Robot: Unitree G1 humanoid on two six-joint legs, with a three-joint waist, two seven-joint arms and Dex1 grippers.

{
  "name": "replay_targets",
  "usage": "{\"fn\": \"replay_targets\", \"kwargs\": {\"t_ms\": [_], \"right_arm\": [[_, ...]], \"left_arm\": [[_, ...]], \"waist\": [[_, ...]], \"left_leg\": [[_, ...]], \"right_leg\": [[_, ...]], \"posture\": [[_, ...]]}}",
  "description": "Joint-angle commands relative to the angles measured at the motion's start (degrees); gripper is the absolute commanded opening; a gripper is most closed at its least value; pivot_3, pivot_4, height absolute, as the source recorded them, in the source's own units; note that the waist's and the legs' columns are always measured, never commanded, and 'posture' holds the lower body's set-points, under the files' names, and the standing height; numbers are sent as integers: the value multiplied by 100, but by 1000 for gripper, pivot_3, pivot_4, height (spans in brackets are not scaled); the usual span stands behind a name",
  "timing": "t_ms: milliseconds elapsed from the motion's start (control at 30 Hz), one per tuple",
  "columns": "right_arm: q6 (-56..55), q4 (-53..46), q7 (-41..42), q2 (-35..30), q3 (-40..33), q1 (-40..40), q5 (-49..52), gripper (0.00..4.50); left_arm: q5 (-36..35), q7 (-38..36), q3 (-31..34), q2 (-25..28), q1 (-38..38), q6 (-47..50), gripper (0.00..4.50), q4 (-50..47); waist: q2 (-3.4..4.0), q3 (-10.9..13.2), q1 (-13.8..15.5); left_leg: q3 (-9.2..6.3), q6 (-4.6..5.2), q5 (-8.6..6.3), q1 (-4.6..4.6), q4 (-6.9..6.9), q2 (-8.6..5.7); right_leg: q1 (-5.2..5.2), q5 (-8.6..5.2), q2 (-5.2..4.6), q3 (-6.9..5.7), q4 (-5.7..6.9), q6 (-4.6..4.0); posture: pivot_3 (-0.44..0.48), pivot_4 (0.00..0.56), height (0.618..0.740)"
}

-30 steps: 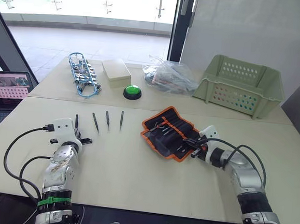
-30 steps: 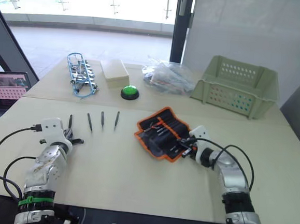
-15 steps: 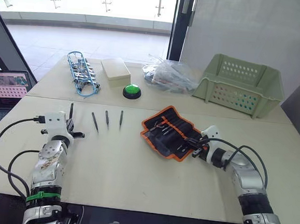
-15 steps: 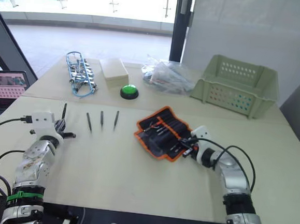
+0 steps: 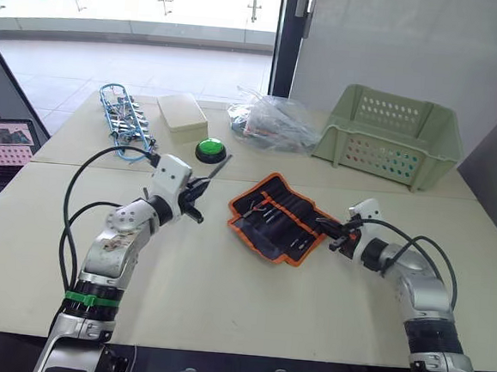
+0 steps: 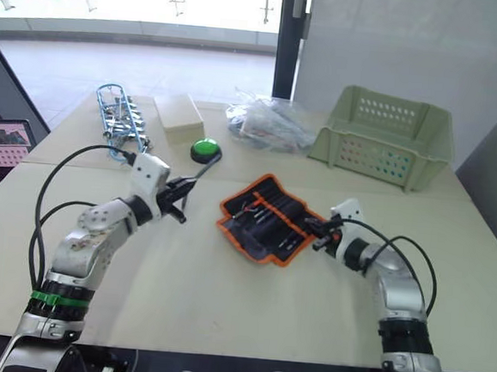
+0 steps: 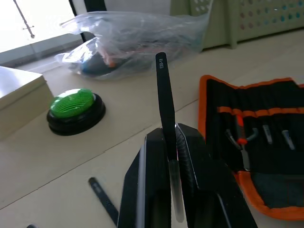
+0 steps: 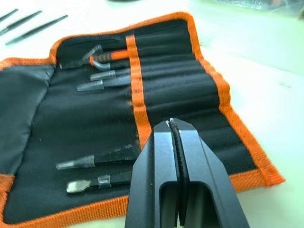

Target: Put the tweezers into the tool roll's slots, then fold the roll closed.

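Observation:
The tool roll point(image 5: 277, 216) lies open and flat at the table's middle, black with orange edging. Its slots point(image 8: 175, 90) hold several small tools point(image 8: 102, 76). My left gripper point(image 5: 194, 201) is raised just left of the roll and is shut on one black tweezers point(image 7: 163, 95), which sticks up past the fingers. Another of the tweezers point(image 7: 101, 197) lies on the table below it, and a few more point(image 8: 28, 23) lie to the left of the roll. My right gripper point(image 5: 334, 236) is shut at the roll's right corner, with nothing seen between its fingers point(image 8: 164, 142).
A green push button point(image 5: 209, 151), a beige box point(image 5: 179, 114) and a blue wire bundle point(image 5: 120, 117) sit at the back left. A clear plastic bag point(image 5: 271, 123) and a green perforated basket point(image 5: 390, 141) stand behind the roll. A laptop point(image 5: 3, 136) is at the far left.
My left gripper has lifted one tweezers off the table and carried it right, toward the roll. The right gripper stays at the roll's edge. The camera view has shifted.

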Motion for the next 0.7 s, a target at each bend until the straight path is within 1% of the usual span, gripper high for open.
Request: {"fn": "replay_targets", "kwargs": {"t_ms": [33, 133, 233, 367, 533, 700], "right_arm": [[-308, 325, -55, 147, -69, -120, 11, 0], [-457, 512, -58, 259, -11, -81, -29, 0], [-545, 538, -60, 291, 72, -21, -95, 0], [-604, 559, -60, 347, 55, 6, -77, 0], [-666, 584, -124, 398, 45, -6, -86, 0], [-663, 650, -162, 466, 28, -38, -62, 0]], "left_arm": [[-33, -658, -522, 183, -13, 190, 49, -542], [-272, -820, -540, 198, -60, 681, 49, -748], [-281, -989, -675, 353, -129, 1122, 49, -874], [-208, -1041, -836, 419, -204, 1445, 49, -917], [-43, -716, -994, 118, -278, 1683, 49, -697], [144, -609, -1182, -101, -422, 1777, 49, -392]], "waist": [[4, 2, -6], [6, 4, -35], [7, 4, -40], [7, 4, -23], [7, 4, -22], [7, 4, -23]], "left_leg": [[0, 0, 0, 0, 0, 1], [4, 0, 0, 1, -1, 3], [3, 1, 0, 4, 0, 8], [3, 1, 0, 6, 0, 6], [3, 1, 0, 7, 0, 6], [3, 0, 0, 7, 1, 6]], "right_leg": [[0, 0, 1, 0, 0, 0], [-2, 0, 3, 6, 0, 0], [-2, 0, 9, 6, 3, 0], [2, 0, 8, 7, 2, 0], [3, 0, 7, 7, 2, 0], [3, 0, 8, 7, 3, 0]], "posture": [[0, 150, 740], [0, 150, 740], [0, 150, 740], [0, 150, 740], [0, 150, 740], [0, 150, 740]]}}
